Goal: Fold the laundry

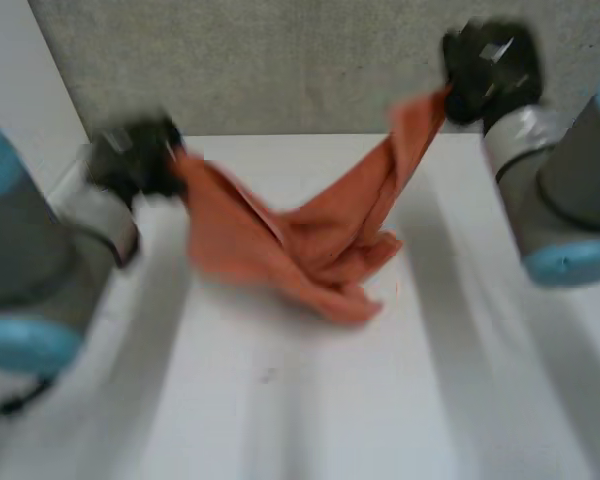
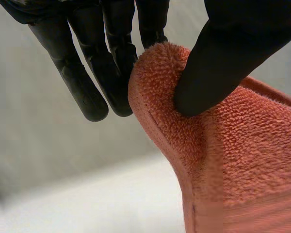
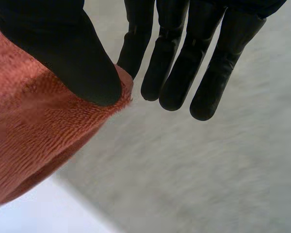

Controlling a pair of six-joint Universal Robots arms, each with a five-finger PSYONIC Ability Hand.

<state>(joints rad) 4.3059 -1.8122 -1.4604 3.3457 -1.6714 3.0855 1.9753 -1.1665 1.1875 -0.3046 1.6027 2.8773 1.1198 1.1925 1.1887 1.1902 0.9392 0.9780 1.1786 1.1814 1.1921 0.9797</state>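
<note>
Orange towel (image 1: 310,240) spans crosswise from the left hand (image 1: 135,160) to the right hand (image 1: 490,70), each pinching a corner, its middle sagging onto the table (image 1: 330,400).

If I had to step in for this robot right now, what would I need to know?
Left hand: pinching a corner of the towel, thumb against fingers.
Right hand: pinching the towel's other end, held higher.
Towel: strung between the hands, its crumpled middle sagging to the table.
Done: both ends gripped.
Left: spread it flat, then fold; no fold made yet.
</note>
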